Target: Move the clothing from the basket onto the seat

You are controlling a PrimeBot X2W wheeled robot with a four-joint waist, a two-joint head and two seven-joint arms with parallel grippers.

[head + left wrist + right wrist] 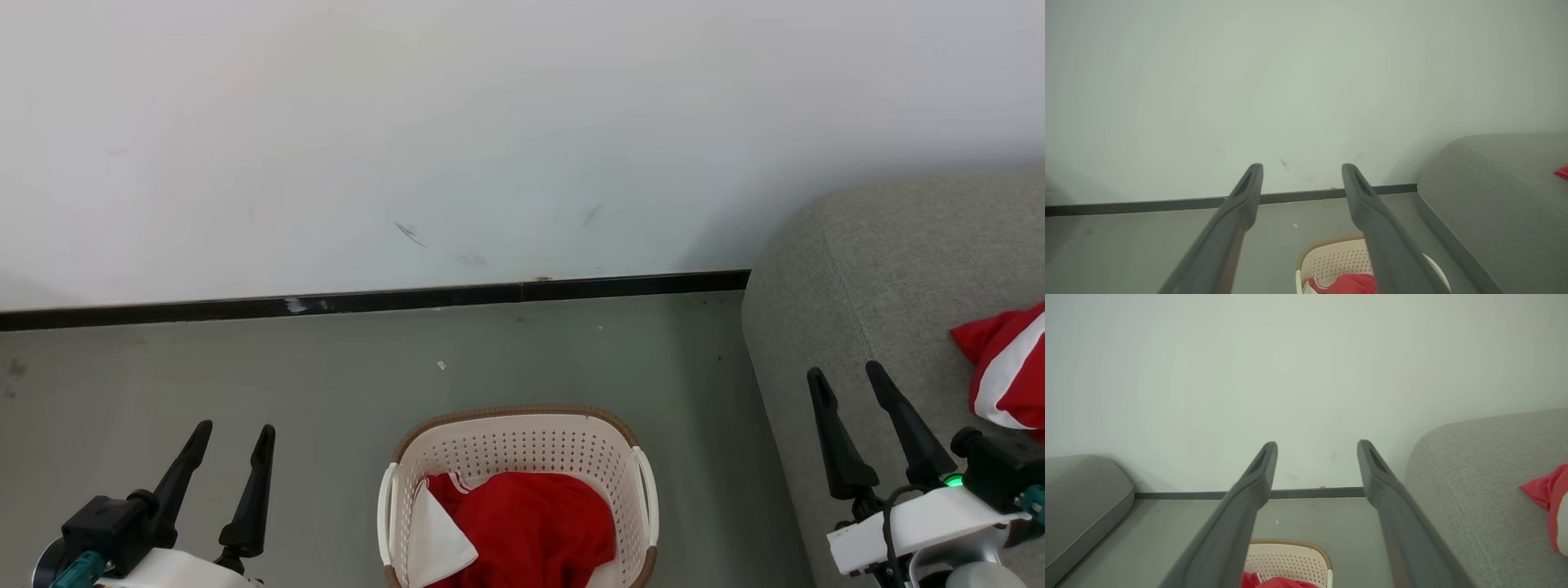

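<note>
The cream basket (522, 441) stands on the floor at the bottom centre, with red and white clothing (531, 527) lying inside it. A second piece of red clothing (1006, 367) with a white stripe lies on the grey-green seat (882, 278) at the right. My left gripper (237, 433) hangs open at the lower left, well clear of the basket. Over the seat's front edge my right gripper (849, 373) stands open with nothing between its fingers. The basket (1331, 261) and seat (1502, 196) show past the left fingers (1245, 196); the right wrist view shows basket (1290, 559), seat (1486, 477) and red clothing (1545, 490).
A white wall (490, 139) with a black skirting strip (367, 300) closes the far side. Grey floor (245, 384) lies between basket and wall. Another grey cushion (1077, 498) shows at the left of the right wrist view.
</note>
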